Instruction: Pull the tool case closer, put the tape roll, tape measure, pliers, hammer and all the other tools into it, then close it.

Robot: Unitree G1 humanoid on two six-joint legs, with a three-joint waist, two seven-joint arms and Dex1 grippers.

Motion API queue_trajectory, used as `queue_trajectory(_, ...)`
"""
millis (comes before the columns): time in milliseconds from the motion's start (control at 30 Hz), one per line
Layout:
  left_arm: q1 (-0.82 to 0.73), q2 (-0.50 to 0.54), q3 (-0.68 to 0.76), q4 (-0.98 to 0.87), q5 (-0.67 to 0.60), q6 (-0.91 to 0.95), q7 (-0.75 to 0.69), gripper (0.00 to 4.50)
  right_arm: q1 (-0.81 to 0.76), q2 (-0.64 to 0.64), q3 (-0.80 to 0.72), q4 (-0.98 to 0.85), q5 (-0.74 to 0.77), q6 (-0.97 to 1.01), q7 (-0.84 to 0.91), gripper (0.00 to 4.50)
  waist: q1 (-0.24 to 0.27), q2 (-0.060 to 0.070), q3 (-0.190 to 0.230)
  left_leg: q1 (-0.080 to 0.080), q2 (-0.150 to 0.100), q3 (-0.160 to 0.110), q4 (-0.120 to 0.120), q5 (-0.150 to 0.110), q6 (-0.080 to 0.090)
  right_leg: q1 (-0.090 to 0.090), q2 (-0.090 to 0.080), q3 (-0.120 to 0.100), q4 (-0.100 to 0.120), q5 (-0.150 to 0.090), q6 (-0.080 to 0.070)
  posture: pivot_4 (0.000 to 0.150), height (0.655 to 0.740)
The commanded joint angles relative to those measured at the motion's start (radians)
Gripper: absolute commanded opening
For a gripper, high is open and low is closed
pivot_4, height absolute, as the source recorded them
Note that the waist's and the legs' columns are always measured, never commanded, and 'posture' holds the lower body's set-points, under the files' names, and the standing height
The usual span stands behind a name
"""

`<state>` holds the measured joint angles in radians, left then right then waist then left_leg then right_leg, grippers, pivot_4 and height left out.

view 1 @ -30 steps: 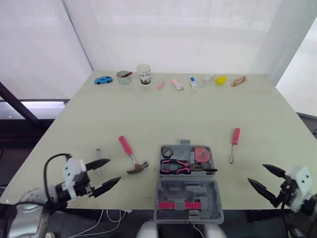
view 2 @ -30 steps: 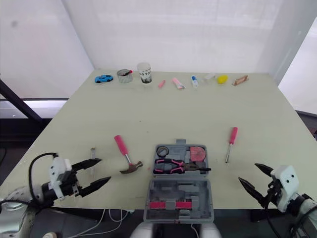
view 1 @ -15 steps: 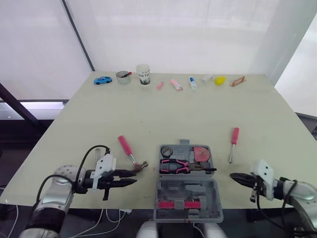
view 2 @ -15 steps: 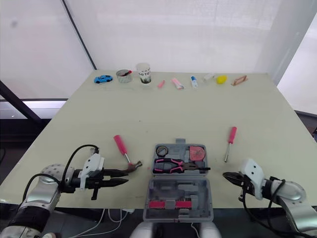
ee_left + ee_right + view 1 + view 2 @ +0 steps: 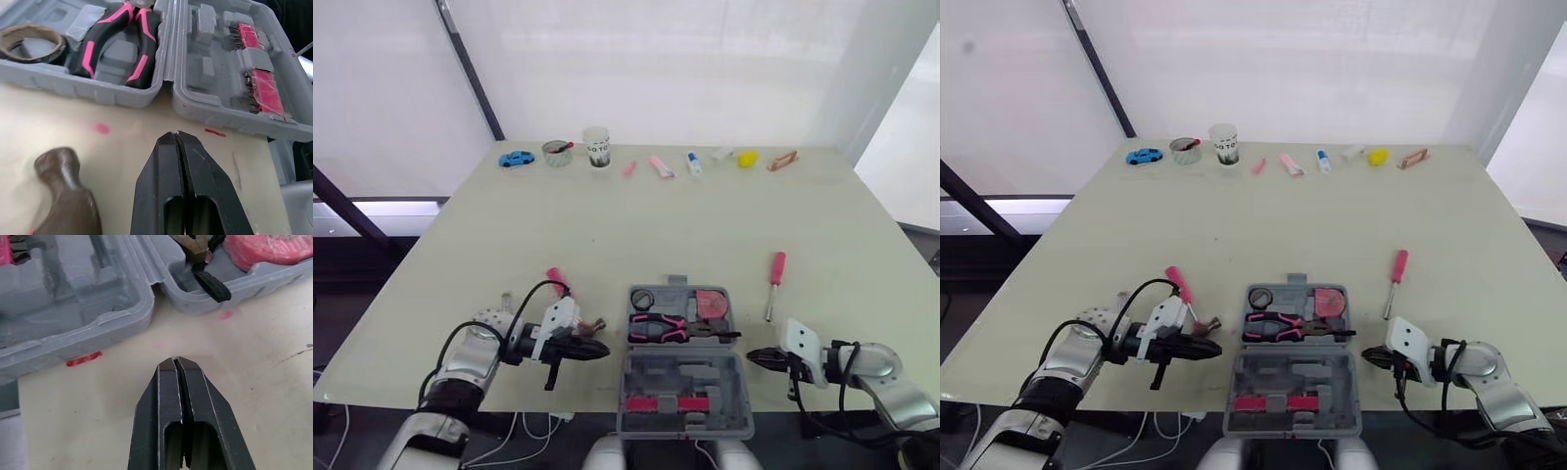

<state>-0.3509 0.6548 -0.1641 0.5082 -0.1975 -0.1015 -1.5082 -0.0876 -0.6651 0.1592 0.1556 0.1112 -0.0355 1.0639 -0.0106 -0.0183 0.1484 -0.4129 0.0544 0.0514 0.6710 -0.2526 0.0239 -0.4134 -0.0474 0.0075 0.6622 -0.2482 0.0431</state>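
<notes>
My left end effector is fully shut and holds nothing. Its tip sits low over the pale table, just beside the left edge of the open grey plastic tool case. The forearm lies low and points inward. The pink-handled hammer with a brown head lies just beyond this tip.

My right end effector is also shut and empty, mirrored at the case's right edge. The pink-handled screwdriver lies farther out beyond it.

Between the two tips, the case's far half holds the black-and-pink pliers.
</notes>
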Motion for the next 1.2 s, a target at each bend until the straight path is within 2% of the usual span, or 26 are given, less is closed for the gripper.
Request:
queue_trajectory(33, -0.025, -0.015, -0.01, 0.043, 0.018, -0.014, 0.0, 0.06, -0.026, 0.034, 0.026, -0.013, -0.013, -0.023, -0.009, 0.0, -0.001, 0.0, 0.0, 0.0, 0.0, 0.0, 0.0, 0.0, 0.0, 0.0, 0.0, 0.0, 0.0, 0.0, 0.0, 0.15, 0.74)
queue_trajectory(600, -0.086, -0.064, -0.037, 0.139, 0.081, -0.069, 0.016, 0.06, -0.027, 0.056, 0.05, -0.007, -0.032, -0.023, -0.021, 0.0, 0.001, 0.0, 0.0, 0.0, 0.0, -0.001, 0.001, 0.0, 0.0, 0.001, 0.001, 0.0, 0.001, 0.0, 0.0, 0.15, 0.74)
queue_trajectory(1200, -0.15, -0.17, -0.072, 0.18, 0.123, -0.076, 0.027, 0.06, -0.052, 0.07, 0.052, 0.002, -0.039, -0.018, -0.021, 0.0, 0.002, 0.0, 0.0, 0.0, 0.0, -0.001, 0.003, 0.0, 0.0, 0.002, 0.001, 0.0, 0.001, 0.001, 0.001, 0.15, 0.74)
